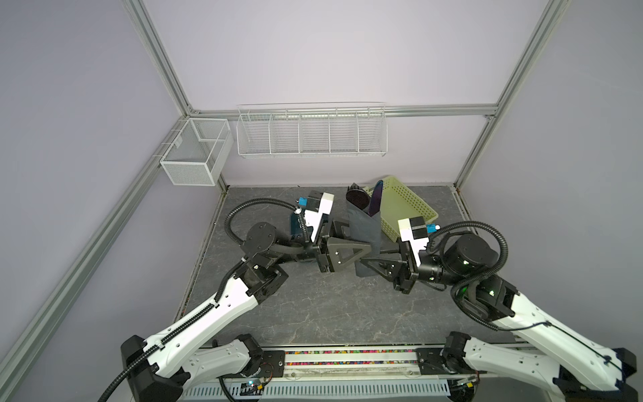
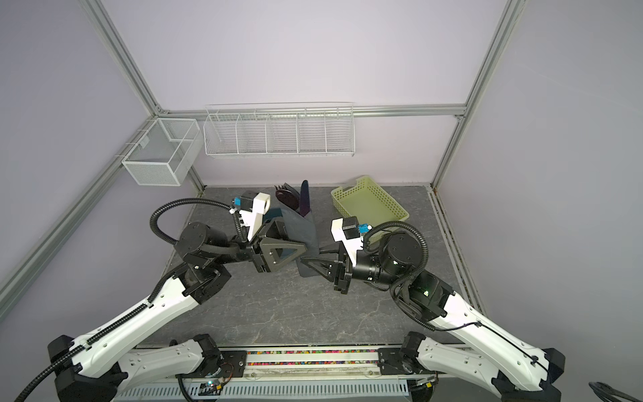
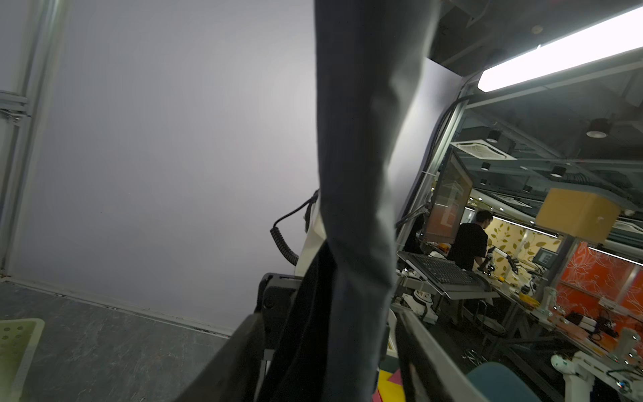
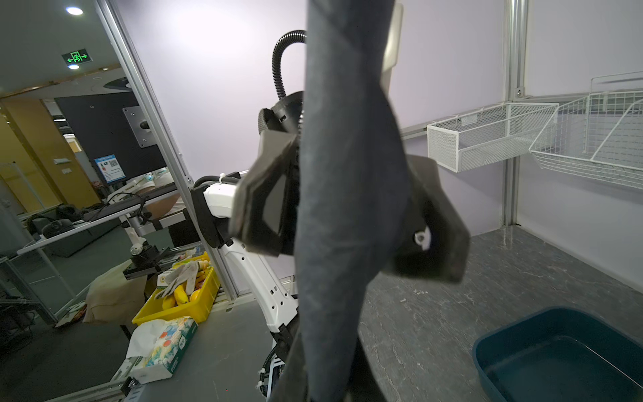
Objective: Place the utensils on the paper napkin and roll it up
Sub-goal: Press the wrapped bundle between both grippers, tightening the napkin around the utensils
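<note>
Napkin up in the air: thin matte dark-grey paper napkin (image 1: 363, 222), wrapped into a tube, well clear of the grey marbled tabletop (image 1: 313, 306). Slim dark utensils (image 1: 358, 200) w/ shiny purple heads poke out the far, upper end; handles hidden inside.

Long axis is steep, nearly upright, heads up. In both top views it runs near to far, btwn the two arms.

Right gripper (image 1: 370, 255) comes in at the lower end, jaws pressed together on the paper napkin. That's the only grip, by the look of it. Left gripper (image 1: 362, 239) sits higher, approx mid-tube, jaws spread, one finger each side, tube passing crosswise thru the gap. Whether a finger brushes the paper, can't tell. So the tube lies inside left's jaws, not clamped.

Rolling looks done. Next move prob. left moving further in, toward the tube and the right gripper, then right laying the bundle down. Risk: one low pinch, top-heavy load, so the tube could swing or the utensils slide out.

Pale yellow-green perforated plastic basket (image 2: 368, 205) and teal oval tub (image 4: 556, 351) sit on the table, both apart from the tube.
</note>
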Tool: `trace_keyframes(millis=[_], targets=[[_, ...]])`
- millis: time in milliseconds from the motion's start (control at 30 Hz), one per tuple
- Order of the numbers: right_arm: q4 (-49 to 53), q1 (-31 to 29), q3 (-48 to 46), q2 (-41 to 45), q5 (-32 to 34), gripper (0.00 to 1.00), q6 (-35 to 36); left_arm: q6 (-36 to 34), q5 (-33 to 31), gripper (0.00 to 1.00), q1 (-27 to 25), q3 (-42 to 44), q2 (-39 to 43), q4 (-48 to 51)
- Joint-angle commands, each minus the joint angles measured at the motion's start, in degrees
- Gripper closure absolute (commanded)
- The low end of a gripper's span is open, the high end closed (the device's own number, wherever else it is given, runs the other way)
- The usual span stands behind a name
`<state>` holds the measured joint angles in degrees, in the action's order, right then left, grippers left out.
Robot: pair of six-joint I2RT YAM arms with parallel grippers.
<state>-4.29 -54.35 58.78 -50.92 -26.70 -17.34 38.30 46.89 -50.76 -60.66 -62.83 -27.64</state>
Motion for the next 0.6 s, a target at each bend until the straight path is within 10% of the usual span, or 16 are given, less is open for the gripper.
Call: trace_keyframes(millis=[0,567], targets=[[-6.1,0.2,0.4,-0.9,-3.2,0.94,-1.4,-0.7,4.6,0.38,-1.9,-3.3,-1.5,-2.3],[-6.7,0.0,-2.3,3.0,4.1,0.94,-1.0,2.5,7.5,0.59,-2.1,-1.1,0.6,-10.6]])
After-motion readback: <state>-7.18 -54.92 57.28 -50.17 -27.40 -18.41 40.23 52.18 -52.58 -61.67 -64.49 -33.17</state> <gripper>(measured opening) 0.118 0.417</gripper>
